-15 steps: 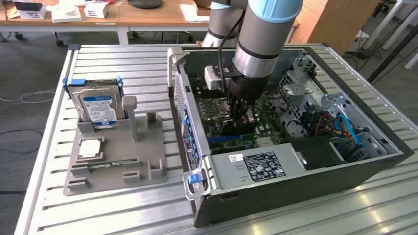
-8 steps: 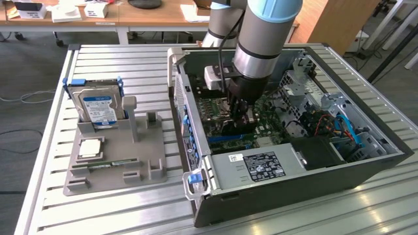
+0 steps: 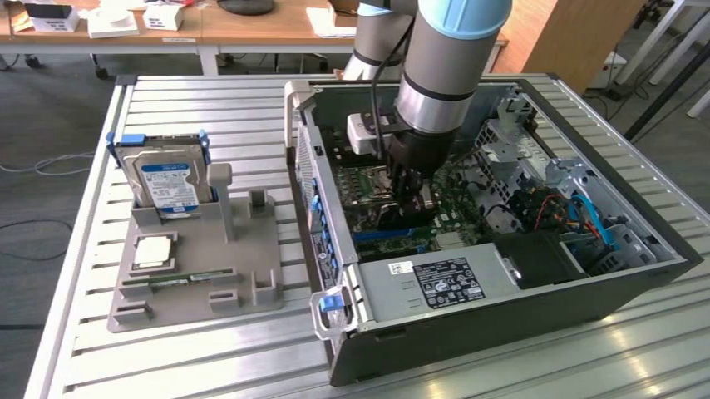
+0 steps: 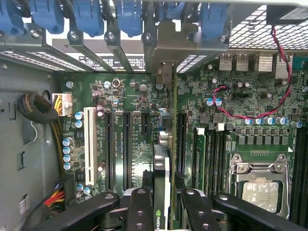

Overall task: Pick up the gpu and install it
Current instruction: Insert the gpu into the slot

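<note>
On the table, inside the open case: pinching the gpu in the gripper, hovering over the motherboard, seemingly not yet seating it.

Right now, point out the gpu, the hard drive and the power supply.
gpu (image 4: 161, 192): wrist view, edge by its logo.
hard drive (image 3: 166, 179): exterior view, blue label.
power supply (image 3: 427, 278): exterior view, its label.

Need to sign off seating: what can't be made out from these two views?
- Exterior view: where the gpu meets the motherboard. The spot is dark and small, under the gripper.
- Wrist view: the slot below the gpu. The card is seen edge-on and covers it, so seating cannot be told.
- Wrist view: the gripper's body, cut off by the picture's edge.
</note>
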Tool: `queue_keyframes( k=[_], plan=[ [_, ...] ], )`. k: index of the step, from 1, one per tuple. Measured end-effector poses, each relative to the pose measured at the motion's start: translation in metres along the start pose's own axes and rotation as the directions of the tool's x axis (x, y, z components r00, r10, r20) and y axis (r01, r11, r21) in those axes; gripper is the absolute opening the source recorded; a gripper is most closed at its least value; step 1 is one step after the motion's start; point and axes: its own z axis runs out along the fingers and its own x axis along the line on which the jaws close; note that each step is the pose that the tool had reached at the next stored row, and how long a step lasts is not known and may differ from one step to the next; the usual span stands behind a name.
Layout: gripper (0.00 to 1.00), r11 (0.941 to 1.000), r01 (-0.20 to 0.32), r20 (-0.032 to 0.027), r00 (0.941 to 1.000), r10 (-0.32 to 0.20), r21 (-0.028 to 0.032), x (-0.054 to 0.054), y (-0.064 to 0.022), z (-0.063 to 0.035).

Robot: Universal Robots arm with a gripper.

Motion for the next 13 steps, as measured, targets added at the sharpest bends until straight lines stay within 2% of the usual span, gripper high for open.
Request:
queue_keyframes(
  k=[3,7,13],
  plan=[
    [0.27,1.0000,0.001,-0.0001,1.0000,-0.001,0.0034,0.0000,0.0001,0.0000],
    [0.27,0.9999,0.004,0.0001,1.0000,-0.004,0.0142,0.0000,0.0004,0.0000],
    [0.27,0.9998,0.005,-0.0002,1.0000,-0.005,0.0198,0.0000,0.0031,-0.0001]
  ],
)
